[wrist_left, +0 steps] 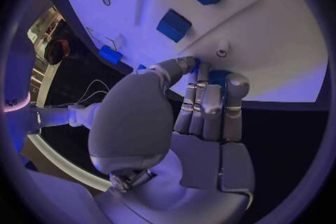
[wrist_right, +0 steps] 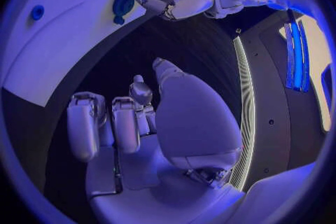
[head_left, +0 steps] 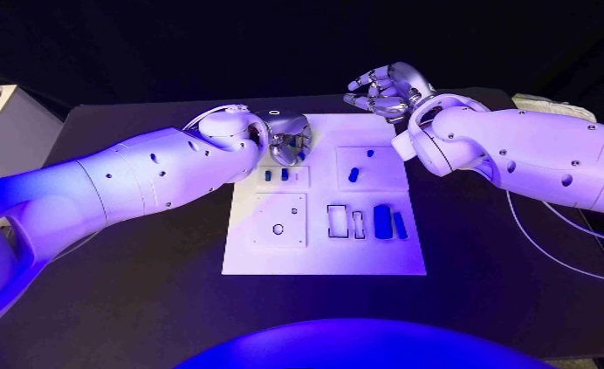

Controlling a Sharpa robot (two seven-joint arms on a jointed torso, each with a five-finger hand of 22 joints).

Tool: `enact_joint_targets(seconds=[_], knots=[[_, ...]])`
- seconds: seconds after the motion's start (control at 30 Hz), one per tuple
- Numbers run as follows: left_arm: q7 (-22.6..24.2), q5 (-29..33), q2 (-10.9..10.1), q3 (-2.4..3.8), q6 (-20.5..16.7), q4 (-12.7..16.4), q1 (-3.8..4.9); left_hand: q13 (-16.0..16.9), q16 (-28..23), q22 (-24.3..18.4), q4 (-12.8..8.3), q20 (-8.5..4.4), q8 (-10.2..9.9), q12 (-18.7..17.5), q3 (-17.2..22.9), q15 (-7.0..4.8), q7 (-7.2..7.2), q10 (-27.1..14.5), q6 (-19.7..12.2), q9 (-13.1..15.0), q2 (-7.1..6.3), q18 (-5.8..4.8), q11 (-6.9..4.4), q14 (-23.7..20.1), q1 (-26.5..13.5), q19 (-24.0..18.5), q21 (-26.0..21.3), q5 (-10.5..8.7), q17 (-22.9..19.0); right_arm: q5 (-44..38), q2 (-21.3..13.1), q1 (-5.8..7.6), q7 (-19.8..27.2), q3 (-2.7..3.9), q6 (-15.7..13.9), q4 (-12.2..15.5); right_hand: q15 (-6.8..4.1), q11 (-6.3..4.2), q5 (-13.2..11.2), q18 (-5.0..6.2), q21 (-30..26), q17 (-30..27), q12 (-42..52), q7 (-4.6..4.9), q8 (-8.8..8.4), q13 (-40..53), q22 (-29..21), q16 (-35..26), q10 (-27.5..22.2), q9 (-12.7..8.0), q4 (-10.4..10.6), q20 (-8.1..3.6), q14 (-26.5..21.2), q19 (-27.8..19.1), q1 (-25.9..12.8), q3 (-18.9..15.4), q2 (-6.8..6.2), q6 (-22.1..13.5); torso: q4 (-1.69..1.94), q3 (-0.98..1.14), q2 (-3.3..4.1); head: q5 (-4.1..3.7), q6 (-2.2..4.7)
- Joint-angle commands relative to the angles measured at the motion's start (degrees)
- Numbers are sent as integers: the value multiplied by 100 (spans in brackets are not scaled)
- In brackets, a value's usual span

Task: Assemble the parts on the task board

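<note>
The left hand (wrist_left: pixel 203 106) pinches a blue part (wrist_left: pixel 218 78) over the task board (head_left: pixel 239 247), its long axis unclear; right hand (head_left: pixel 390 90) open.

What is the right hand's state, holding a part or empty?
Empty: the right hand hovers beyond the task board, fingers curled, nothing between them.

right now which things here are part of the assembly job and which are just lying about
Job:
task board
blue parts lying on the board
blue part in the left hand
right hand, holding nothing

Lying about:
black table
</note>
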Motion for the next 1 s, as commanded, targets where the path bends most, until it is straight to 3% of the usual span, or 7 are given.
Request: enact_joint_targets(seconds=[0.03, 0.27, 0.43, 0.7, 1.0], knots=[[115, 105, -9, 2, -249, 8, -2, -23, 45, 51, -56, 3, -61, -108, 21, -10, 8, 89, 69, 14, 52, -115, 4, 67, 12, 74, 46, -5, 29, -64, 0, -1, 68, 1, 26, 16, 16, 5, -14, 71, -33, 721, -18, 10, 22, -4, 902, -26, -25, -9, 3, 29, 407, 308, -21, 43, 6, -27, -1, 5, 0, -2, 3], [205, 271, -130, 5, -528, 128, -19, -51, 84, 166, -90, -2, -116, -277, 36, -12, 11, 201, 114, 23, 51, -144, 6, 151, -3, 192, 134, -1, 119, -68, -5, -1, 69, 1, 29, 19, 16, 5, -14, 71, -33, 721, -18, 10, 22, -4, 902, -26, -25, -9, 3, 29, 407, 308, -21, 43, 6, -27, -5, 5, 0, -3, 28], [235, 429, -335, 70, -591, 377, -25, -53, 98, 194, -97, -3, -123, -299, 38, -13, 10, 222, 125, 25, 53, -151, 4, 175, -4, 220, 156, 0, 153, -70, -14, -1, 67, 1, 30, 16, 16, 5, -14, 71, -33, 721, -18, 10, 22, -4, 902, -26, -25, -9, 3, 29, 407, 308, -21, 43, 6, -27, -2, 2, -10, -17, 36], [184, 617, -748, 231, -395, 799, -20, -57, 105, 201, -106, -3, -141, -352, 28, -13, 9, 260, 145, 30, 41, -152, 4, 190, -22, 230, 164, -4, 153, -74, -36, -1, 56, 1, 37, 10, 16, 5, -14, 71, -33, 721, -18, 10, 22, -4, 902, -26, -25, -9, 3, 29, 407, 308, -21, 43, 6, -27, 22, -4, -24, -18, 41], [75, 655, -1072, 263, -169, 970, -18, -58, 108, 206, -107, -2, -148, -378, 18, -14, 5, 285, 161, 34, 35, -154, 0, 195, -35, 234, 167, -7, 153, -76, -50, -2, 46, 0, 46, -4, 16, 5, -14, 71, -33, 721, -18, 10, 22, -4, 902, -26, -25, -9, 3, 29, 407, 308, -21, 43, 6, -27, 51, -30, -34, -26, 3]])
